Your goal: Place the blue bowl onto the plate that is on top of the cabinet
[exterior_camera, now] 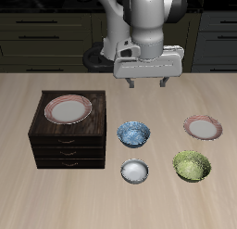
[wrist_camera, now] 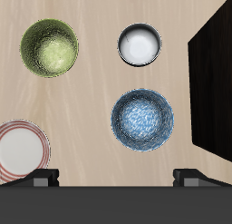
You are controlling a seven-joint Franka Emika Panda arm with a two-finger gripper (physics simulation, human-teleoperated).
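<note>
The gripper (exterior_camera: pixel 148 82) is held high w/ fingers spread wide and nothing in them. The blue bowl (exterior_camera: pixel 133 133) sits on the table just beside the cabinet (exterior_camera: pixel 69 143), not yet picked up. The plate (exterior_camera: pixel 68 108) on top is kept bare for it.

At frame centre the blue bowl (exterior_camera: pixel 133 133) sits on the bench (exterior_camera: pixel 28 186), the cabinet (exterior_camera: pixel 69 131) at left carrying the plate (exterior_camera: pixel 68 108); the tool (exterior_camera: pixel 147 82) hangs above, fingers parted, empty.
</note>
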